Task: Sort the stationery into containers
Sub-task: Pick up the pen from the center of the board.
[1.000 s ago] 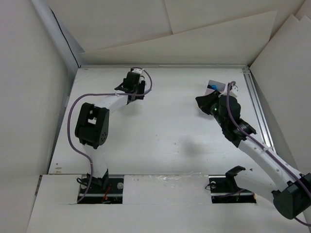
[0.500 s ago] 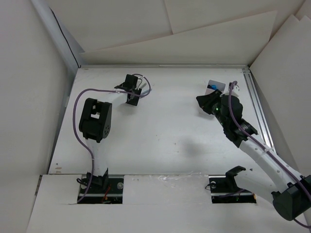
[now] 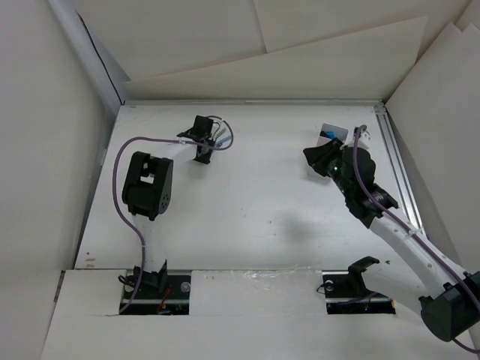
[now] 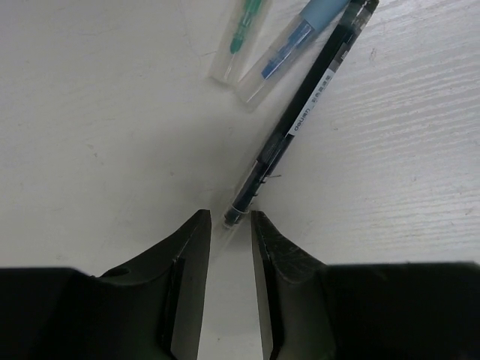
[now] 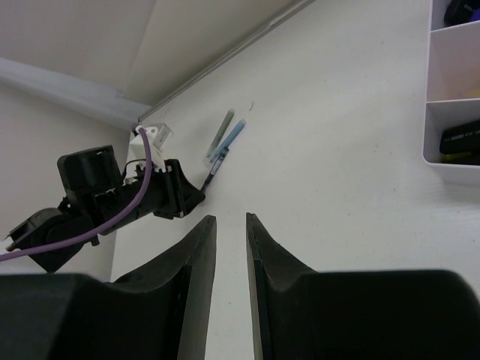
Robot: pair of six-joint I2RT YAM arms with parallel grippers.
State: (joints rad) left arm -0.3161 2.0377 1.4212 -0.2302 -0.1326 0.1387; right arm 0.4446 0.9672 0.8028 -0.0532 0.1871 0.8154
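Observation:
Three thin pens lie side by side at the back left of the table: a black one (image 4: 300,127), a clear one with blue ink (image 4: 289,49) and a clear one with green ink (image 4: 240,34). They also show in the top view (image 3: 222,139). My left gripper (image 4: 230,217) is low over the table and narrowly open, with the black pen's tip just between its fingertips, not clamped. The pale divided box (image 5: 454,90) holds a black highlighter (image 5: 461,139) in one compartment. My right gripper (image 5: 231,219) is slightly open and empty, hanging above the table left of the box (image 3: 339,131).
White boards wall the table on three sides, with a metal rail (image 3: 397,165) along the right edge. The left arm's purple cable (image 3: 124,154) loops out to the left. The left gripper shows in the right wrist view (image 5: 180,196).
The left arm stretched forward and lowered its gripper to the table beside the pens during the first half second, then stayed still. The right arm has not moved.

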